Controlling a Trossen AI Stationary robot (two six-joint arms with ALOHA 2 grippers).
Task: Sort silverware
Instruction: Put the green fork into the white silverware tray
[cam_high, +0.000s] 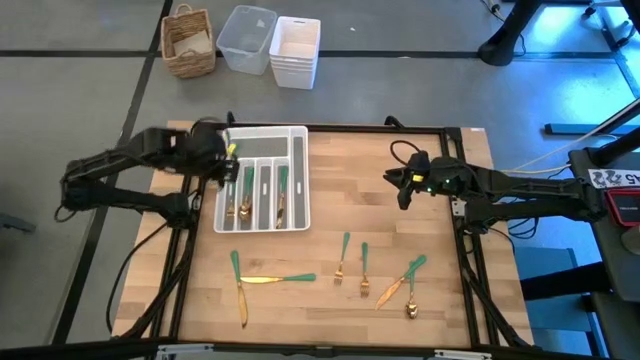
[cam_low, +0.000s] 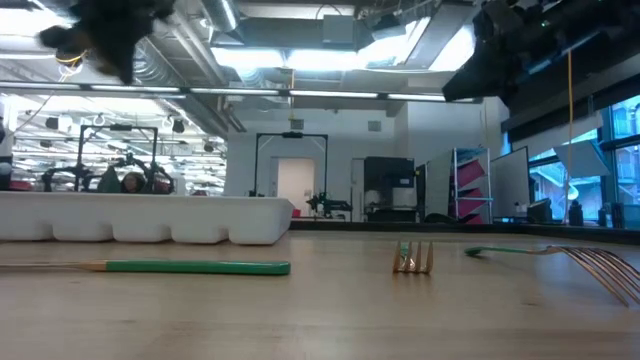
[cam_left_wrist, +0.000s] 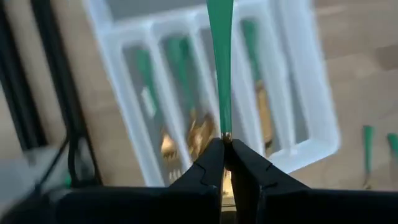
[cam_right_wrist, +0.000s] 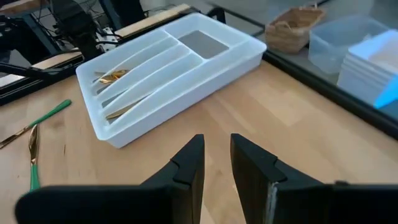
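Left gripper (cam_left_wrist: 224, 163): pinching a green-handled utensil (cam_left_wrist: 220, 68) above the white tray (cam_high: 300, 175).
Right gripper (cam_right_wrist: 216, 163): fingers spread, above bare desk (cam_high: 350, 170).
Remaining silverware (cam_high: 364, 272): loose on the desk's near side.

- Tray (cam_high: 298, 140) sat on the desk (cam_high: 350, 170), left of centre; several utensils lay in its long slots.
- Left gripper (cam_high: 230, 165) hung above the tray's left edge, holding one utensil (cam_left_wrist: 221, 68).
- Loose silverware (cam_high: 365, 275) lay along the front of the desk.
- Right gripper (cam_high: 402, 190) stood right of the tray, well apart.
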